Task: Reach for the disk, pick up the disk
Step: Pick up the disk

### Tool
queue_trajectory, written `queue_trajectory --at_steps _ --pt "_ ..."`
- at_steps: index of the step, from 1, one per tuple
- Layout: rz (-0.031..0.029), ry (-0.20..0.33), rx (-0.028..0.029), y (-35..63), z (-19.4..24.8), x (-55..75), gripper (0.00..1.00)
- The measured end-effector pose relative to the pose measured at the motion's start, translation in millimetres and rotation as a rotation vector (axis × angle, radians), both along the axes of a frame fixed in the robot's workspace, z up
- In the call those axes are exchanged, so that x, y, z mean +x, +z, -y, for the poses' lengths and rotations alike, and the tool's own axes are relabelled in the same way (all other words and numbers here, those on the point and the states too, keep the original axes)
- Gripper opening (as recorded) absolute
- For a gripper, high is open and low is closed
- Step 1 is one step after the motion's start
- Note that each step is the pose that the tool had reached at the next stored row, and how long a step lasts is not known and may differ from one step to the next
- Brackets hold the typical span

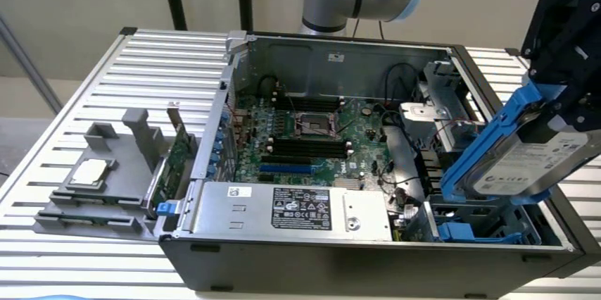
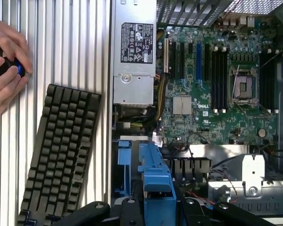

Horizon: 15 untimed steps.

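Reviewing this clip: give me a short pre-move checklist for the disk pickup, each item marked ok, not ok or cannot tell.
1. Disk held by the claw: ok; it hangs tilted, label showing, below the claw.
2. Disk lifted out of the case: ok; it sits above the drive bay at the exterior view's right.
3. Blue rails seated between the claw's fingers: ok in the wrist view.
4. Grip firm enough to carry: cannot tell.
5. Cables free of the disk: cannot tell; its lower end is close to the bay.
6. Person's hand away from the case: ok; it is on the table beyond the keyboard.
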<state>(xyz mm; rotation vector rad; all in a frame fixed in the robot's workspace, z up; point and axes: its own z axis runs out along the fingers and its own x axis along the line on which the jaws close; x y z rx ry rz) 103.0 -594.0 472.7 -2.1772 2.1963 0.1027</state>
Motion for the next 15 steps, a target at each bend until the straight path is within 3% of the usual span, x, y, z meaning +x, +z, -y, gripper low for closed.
queue_trajectory --at_steps 4,8,15 --pt "0.0 0.003 0.0025 -5.3 3.7 1.0 0.33" --pt "0.0 0.007 0.0097 -8.0 7.1 1.4 0.33" --pt "0.0 0.008 0.0104 -8.1 7.3 1.4 0.33"
